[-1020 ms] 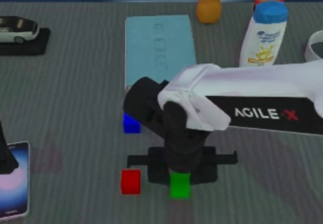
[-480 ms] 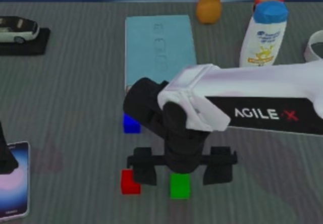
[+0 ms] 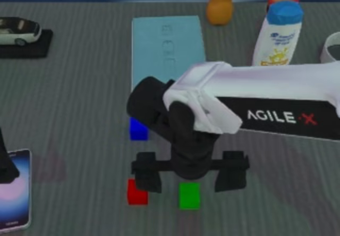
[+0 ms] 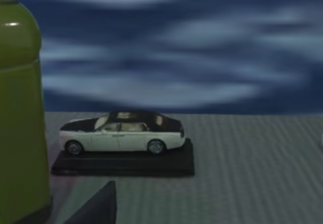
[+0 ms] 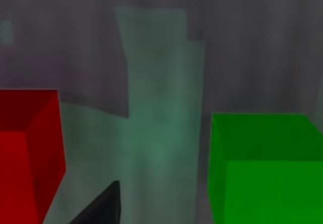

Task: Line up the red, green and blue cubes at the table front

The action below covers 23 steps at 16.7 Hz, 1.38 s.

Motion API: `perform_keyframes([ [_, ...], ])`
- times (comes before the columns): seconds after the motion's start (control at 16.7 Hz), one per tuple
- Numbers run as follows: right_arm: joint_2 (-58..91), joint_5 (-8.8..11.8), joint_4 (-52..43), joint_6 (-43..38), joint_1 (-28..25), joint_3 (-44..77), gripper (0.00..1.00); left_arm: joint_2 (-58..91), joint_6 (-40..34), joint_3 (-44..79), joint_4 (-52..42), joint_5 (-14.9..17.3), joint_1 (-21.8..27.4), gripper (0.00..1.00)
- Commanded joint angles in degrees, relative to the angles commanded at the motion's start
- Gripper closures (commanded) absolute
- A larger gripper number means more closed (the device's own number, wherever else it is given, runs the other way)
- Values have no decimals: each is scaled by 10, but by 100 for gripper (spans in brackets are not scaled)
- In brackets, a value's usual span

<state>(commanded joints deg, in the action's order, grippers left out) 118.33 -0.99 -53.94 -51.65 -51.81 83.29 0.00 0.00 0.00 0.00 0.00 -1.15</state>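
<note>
Squarely side by side, red cube [image 3: 137, 192] and green cube [image 3: 189, 195] sit apart.

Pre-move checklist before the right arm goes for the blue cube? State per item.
1. Right gripper open, fingers spread wide: ok.
2. Green cube free, not between the fingers, resting on the table: ok.
3. Red cube and green cube side by side at the front with a gap between them: ok.
4. Red cube clear of the near finger: cannot tell; in the top view that finger overlaps its corner.
5. Blue cube in the front row: not ok; it sits behind the red cube, partly hidden under the right arm.
6. Left gripper out of the way: ok; it is parked at the table's left, facing the toy car.
</note>
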Motion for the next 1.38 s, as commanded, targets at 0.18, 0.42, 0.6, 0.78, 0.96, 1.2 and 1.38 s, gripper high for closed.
perform_keyframes([
  [0.18,-19,1,-69,-2,-1,42,0,0,0,0,0,0,0,0],
  [0.42,-40,0,-120,0,-3,77,0,0,0,0,0,0,0,0],
  [0.6,-38,0,-118,0,0,75,0,0,0,0,0,0,0,0],
  [0.78,-55,-7,-109,10,8,61,0,17,-6,17,-12,1,6,0],
  [0.96,-127,-28,-73,50,38,7,0,89,-26,87,-57,1,28,0],
  [1.2,-304,-63,10,130,110,-118,0,269,-71,243,-157,1,73,0],
  [1.38,-482,-82,91,206,182,-247,0,457,-111,384,-251,0,114,0],
])
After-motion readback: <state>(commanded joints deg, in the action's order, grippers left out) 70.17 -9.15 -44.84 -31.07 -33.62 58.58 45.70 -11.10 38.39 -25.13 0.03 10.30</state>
